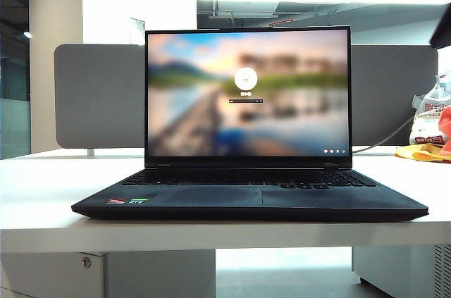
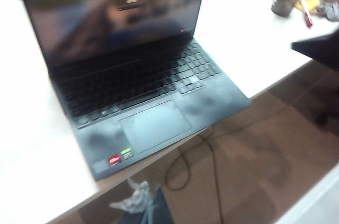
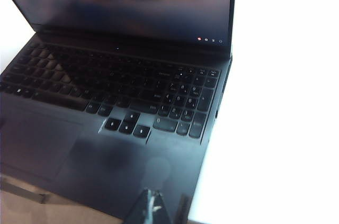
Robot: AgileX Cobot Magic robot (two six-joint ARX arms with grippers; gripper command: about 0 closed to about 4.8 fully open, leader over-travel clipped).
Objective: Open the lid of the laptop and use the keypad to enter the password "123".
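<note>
On a white table [image 1: 42, 199], near its front edge, the laptop [image 1: 250, 203] sits open with its long axis running side to side across the exterior view, its hinge at the back and its palm rest facing the camera. The lid [image 1: 246, 94] stands nearly upright, its inner screen turned toward the viewer and lit with a blurred landscape and a round login icon. The keypad [image 1: 246, 179] lies in low black rows across the base, the numeric block [image 3: 185, 102] at the right end as seen from the front, with the touchpad [image 2: 153, 126] just in front of the keys and red and green stickers [image 2: 120, 156] on the left palm rest.

Only the right gripper appears in the exterior view, as a dark shape at the far right edge. The left gripper [image 2: 140, 205] shows only as a blurred tip at the edge of its wrist view, off the front left corner of the laptop and over the floor; its jaws cannot be made out there, but they are pressed together and hold nothing. The right gripper [image 3: 151, 211] hangs over the right palm rest, short of the numeric block, its dark fingers pressed together and empty, touching nothing.

A grey divider panel [image 1: 99, 97] stands behind the laptop. A cable [image 2: 183, 166] loops on the floor below the table edge.
</note>
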